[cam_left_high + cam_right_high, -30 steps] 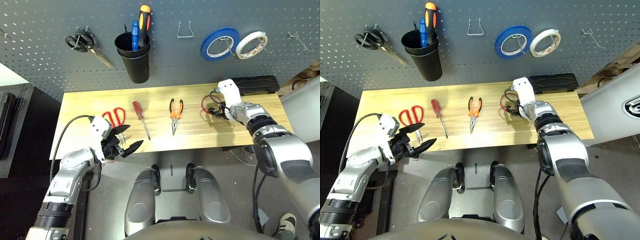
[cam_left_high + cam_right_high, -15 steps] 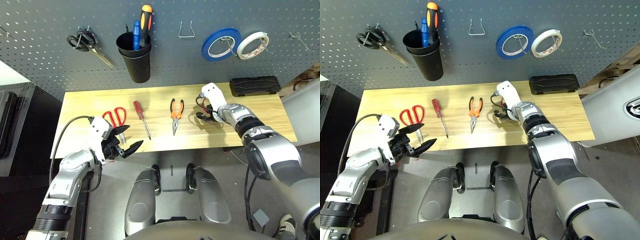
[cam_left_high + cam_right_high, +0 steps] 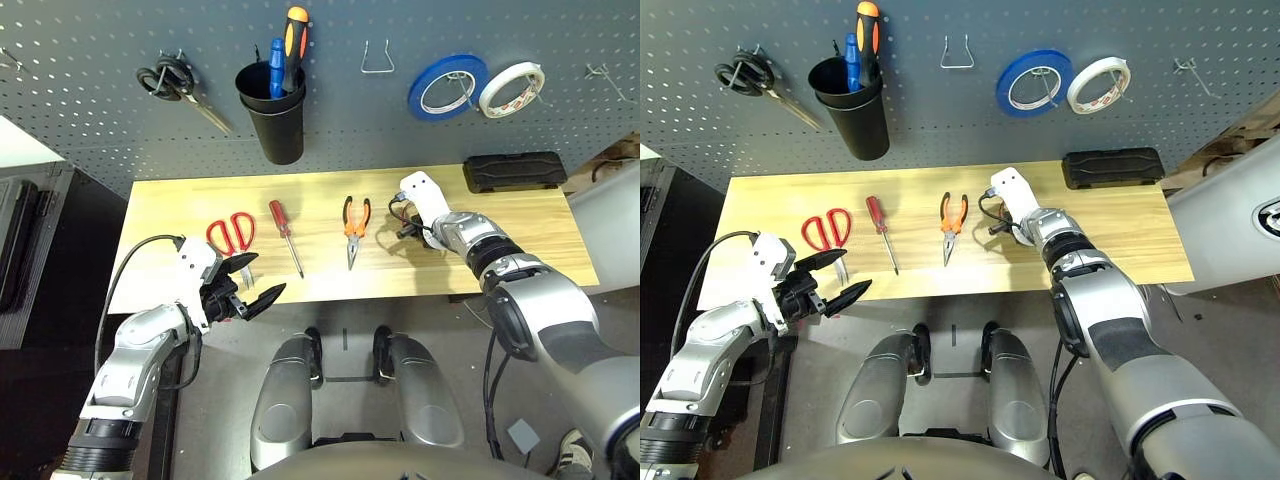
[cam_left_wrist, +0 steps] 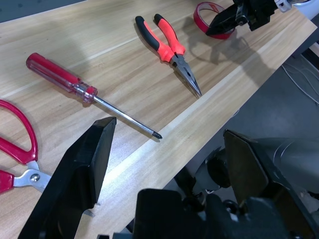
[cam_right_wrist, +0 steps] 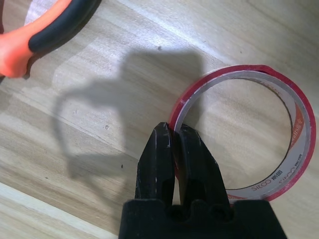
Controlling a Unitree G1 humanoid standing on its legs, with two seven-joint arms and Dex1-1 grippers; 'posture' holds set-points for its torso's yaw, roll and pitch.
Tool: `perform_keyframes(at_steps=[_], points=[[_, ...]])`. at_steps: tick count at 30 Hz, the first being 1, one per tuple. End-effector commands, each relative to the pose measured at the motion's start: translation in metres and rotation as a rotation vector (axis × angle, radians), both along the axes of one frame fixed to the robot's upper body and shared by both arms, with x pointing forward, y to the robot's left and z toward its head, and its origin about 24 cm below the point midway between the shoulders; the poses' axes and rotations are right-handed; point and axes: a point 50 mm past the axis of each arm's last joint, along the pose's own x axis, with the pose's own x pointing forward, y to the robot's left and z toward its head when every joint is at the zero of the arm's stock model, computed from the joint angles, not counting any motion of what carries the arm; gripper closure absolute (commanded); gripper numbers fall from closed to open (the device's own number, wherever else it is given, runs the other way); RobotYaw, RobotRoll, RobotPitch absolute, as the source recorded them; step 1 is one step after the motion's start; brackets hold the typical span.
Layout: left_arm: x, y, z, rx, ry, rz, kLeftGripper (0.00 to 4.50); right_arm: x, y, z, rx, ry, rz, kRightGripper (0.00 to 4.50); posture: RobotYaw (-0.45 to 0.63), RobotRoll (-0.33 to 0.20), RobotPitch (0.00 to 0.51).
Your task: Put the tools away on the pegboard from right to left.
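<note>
The thin red tape ring (image 5: 295, 124) lies flat on the wooden table, just right of the orange-handled pliers (image 3: 354, 220). My right gripper (image 5: 174, 133) is shut on the ring's band, one finger inside the ring and one outside. The red-handled screwdriver (image 3: 284, 225) and the red-handled scissors (image 3: 230, 235) lie further left. My left gripper (image 3: 268, 274) hangs open and empty just off the table's front edge, near the scissors. The dark grey pegboard (image 3: 100, 130) rises behind the table.
On the pegboard hang black-handled scissors (image 3: 175, 82), a black cup (image 3: 272, 120) holding two screwdrivers, a bare wire hook (image 3: 376, 58), a blue tape roll (image 3: 446, 87) and a white tape roll (image 3: 511, 88). A black case (image 3: 515, 170) lies at the table's back right.
My right gripper has moved left toward the pliers and closed on the red tape ring's band. The left arm has stayed where it was.
</note>
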Motion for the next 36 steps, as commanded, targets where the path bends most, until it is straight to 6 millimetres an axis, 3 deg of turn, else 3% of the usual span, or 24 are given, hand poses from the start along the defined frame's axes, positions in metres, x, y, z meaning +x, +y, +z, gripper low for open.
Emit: perform_keyframes(at_steps=[1,9,17,25,31,36], points=[[0.000,-0.004,0.000,-0.019,-0.003,-0.017,0.00,-0.006,-0.007,-0.009,0.002,0.033,-0.008,4.47,0.11,0.000,0.305],[0.019,-0.010,0.006,-0.013,-0.044,-0.049,0.00,-0.002,-0.021,0.002,0.043,0.017,-0.016,4.47,0.06,0.000,0.271],[0.035,-0.013,0.008,-0.006,-0.069,-0.087,0.00,0.001,-0.043,0.031,0.041,-0.038,0.048,4.47,0.01,0.000,0.226],[0.046,-0.013,0.010,0.006,-0.086,-0.116,0.00,-0.031,-0.063,0.069,-0.048,-0.187,0.110,4.47,-0.05,0.000,0.193],[0.051,-0.013,0.011,0.013,-0.093,-0.137,0.00,-0.056,-0.067,0.094,-0.073,-0.295,0.166,4.47,-0.08,0.000,0.183],[0.054,-0.013,0.011,0.015,-0.096,-0.142,0.00,-0.062,-0.078,0.107,-0.128,-0.398,0.133,4.47,-0.09,0.000,0.179]])
